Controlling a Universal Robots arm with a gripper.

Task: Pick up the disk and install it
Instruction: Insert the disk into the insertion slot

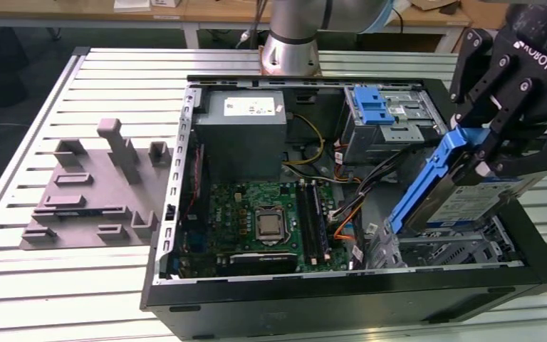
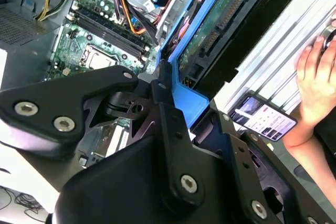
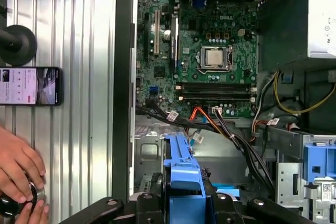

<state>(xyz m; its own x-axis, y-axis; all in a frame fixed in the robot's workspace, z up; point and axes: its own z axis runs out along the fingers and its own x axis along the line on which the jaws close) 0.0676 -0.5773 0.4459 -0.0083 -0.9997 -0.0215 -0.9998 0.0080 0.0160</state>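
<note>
Gripper (image 1: 490,158) clamps the disk (image 1: 466,201) (silver, blue-framed), tilted over the open case (image 1: 350,293).

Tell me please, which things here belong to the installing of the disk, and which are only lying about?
Belong to the job:
- disk, held tilted over the case
- gripper, shut on the disk
- open case

Only lying about:
- grey plate, beside the case
- phone, outside the case
- a person's hand, near the phone
</note>
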